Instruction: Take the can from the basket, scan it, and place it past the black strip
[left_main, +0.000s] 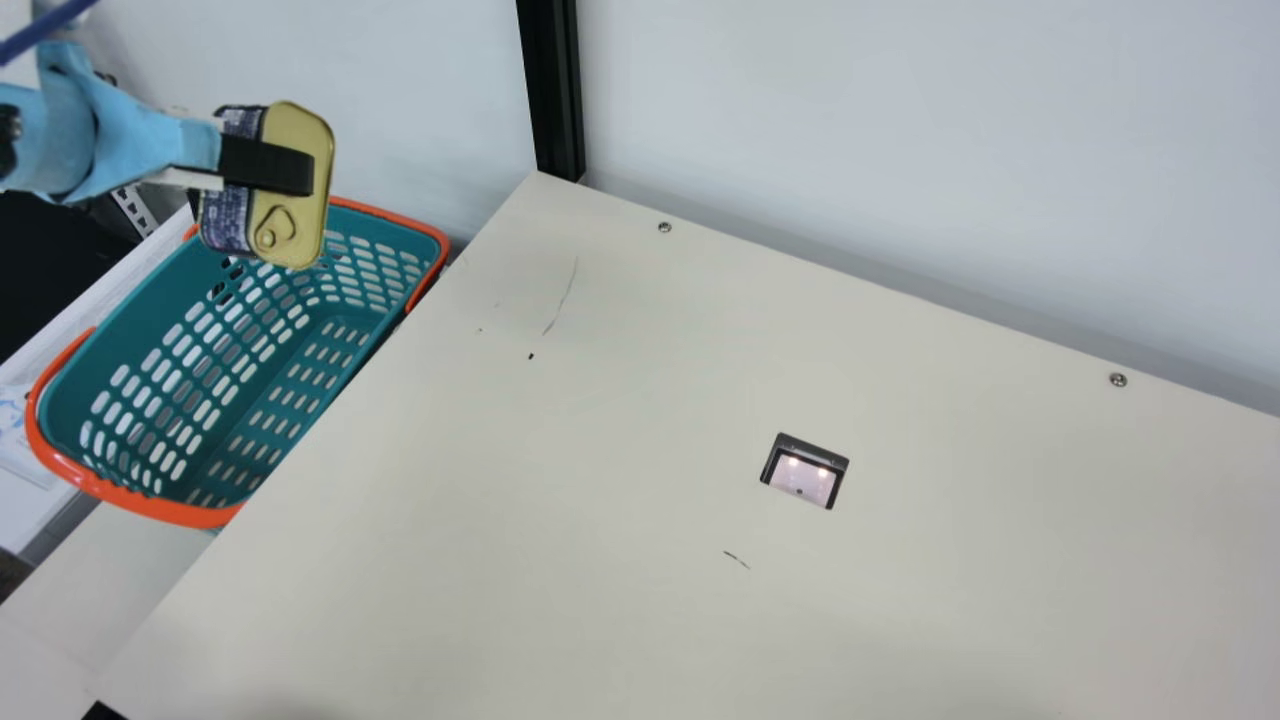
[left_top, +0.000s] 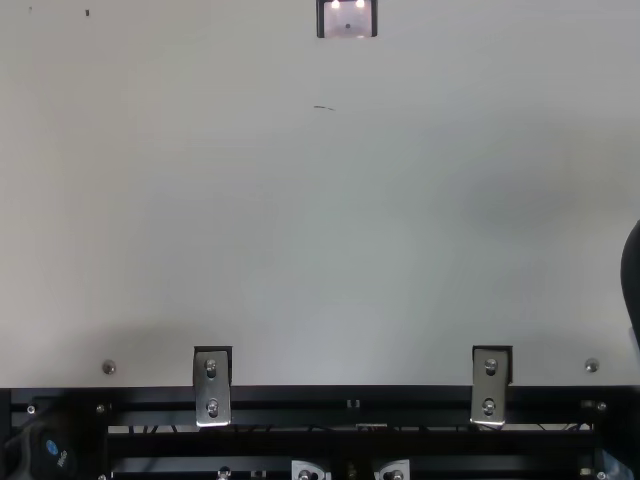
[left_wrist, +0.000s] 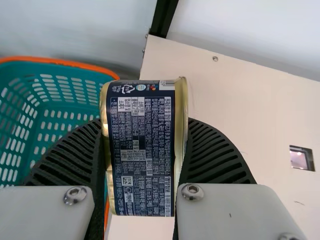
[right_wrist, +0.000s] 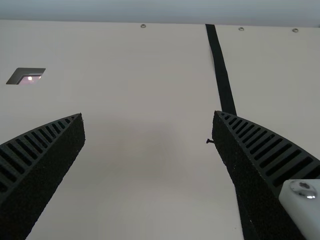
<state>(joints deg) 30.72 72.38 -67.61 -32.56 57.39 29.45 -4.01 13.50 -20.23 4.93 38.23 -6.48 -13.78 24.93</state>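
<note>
I'm taking the scanner window (left_main: 805, 482) as my landmark; it sits sunk in the cream table (left_main: 560, 500). Out to the left of that window in my main view, well apart from it, my left tool (left_main: 268, 165) has the can (left_main: 300, 220) pinched between its ribbed fingers. They press on the can's two flat faces, so it stands on edge in my grip, its gold lid and ring pull turned toward the window's side and the dark printed band showing in the left wrist view. It's up in the air by the far end of the teal basket (left_main: 160, 508) with the orange rim, which is left of the window too, beside the table.

My right tool (right_wrist: 149, 117) is spread wide, nothing between its fingers. In its wrist view I've got the black strip (right_wrist: 222, 75) lying on the table, well apart from the window and running to the table's edge.
</note>
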